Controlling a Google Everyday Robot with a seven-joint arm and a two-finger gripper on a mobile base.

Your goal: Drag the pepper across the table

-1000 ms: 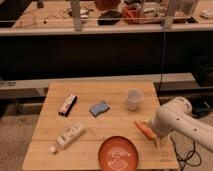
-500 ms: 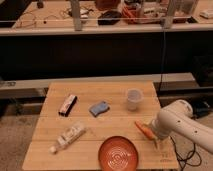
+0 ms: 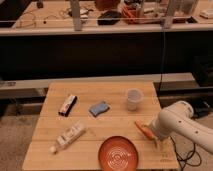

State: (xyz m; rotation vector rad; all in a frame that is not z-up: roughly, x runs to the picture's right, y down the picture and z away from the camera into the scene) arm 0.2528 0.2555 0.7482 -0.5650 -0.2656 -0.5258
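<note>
gripper [image 3: 153, 137] sits low at the right side of the table [image 3: 107, 125], above the pepper [image 3: 142, 129]. fingers are spread, nothing pinched. can't tell if either finger actually touches the pepper, the wrist hides the contact.

the pepper lies diagonally near the right edge, well in front of the clear cup [image 3: 133, 99] and just beside the orange-red ridged plate [image 3: 119, 154], which is to its front-left.

risks from here:
- the pepper is slim, tapered and probably rolls. a push on one end with spread fingers likely pivots it or lets it slip out sideways instead of dragging.
- a drag toward front-left runs it into the plate rim. it rides up or shoves the plate, and the plate is already close to the front edge.
- a drag toward the back risks clipping the cup, which looks light and would tip easily.
- any drift right or forward drops the pepper off the table, little margin there.
- too much downward press and a fingertip catches a plank seam, so the motion goes jerky and the pepper may squirt free.

safest looks like leftward across the middle, toward the gap short of the blue sponge [image 3: 99, 108].
</note>
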